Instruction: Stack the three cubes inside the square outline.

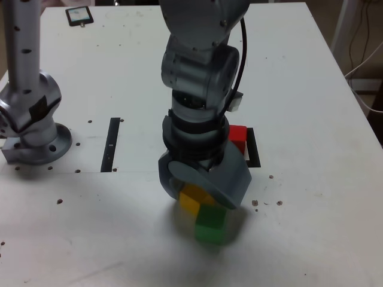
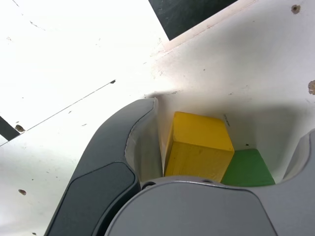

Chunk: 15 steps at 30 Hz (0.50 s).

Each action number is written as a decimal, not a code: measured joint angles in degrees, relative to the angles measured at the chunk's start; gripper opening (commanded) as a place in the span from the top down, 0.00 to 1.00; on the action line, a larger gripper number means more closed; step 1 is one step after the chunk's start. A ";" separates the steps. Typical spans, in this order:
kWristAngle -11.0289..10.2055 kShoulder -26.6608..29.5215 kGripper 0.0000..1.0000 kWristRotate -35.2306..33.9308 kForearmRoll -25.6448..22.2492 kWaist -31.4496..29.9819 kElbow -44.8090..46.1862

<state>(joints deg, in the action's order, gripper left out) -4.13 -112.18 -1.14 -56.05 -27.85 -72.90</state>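
Note:
My gripper (image 1: 200, 203) is down at the table with its jaws spread wide and open. The yellow cube (image 1: 190, 200) sits between them, and the wrist view shows a gap between the dark left finger (image 2: 118, 147) and the yellow cube (image 2: 199, 145). The green cube (image 1: 210, 226) rests on the table against the yellow one's corner, on the near side; in the wrist view the green cube (image 2: 248, 167) also lies within the gripper (image 2: 224, 127) span. The red cube (image 1: 238, 137) stands inside the square outline (image 1: 255, 154), mostly hidden behind the arm.
A narrow black strip (image 1: 112, 143) lies on the table toward the exterior view's left. A second grey arm base (image 1: 33, 122) stands at the far left. A small dark device (image 1: 79, 15) lies at the back. Small holes dot the tabletop.

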 measured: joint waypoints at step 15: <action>-2.15 -1.35 0.08 -3.21 -0.22 0.72 0.41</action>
<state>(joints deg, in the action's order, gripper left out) -6.28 -113.53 -4.34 -56.27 -27.13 -72.49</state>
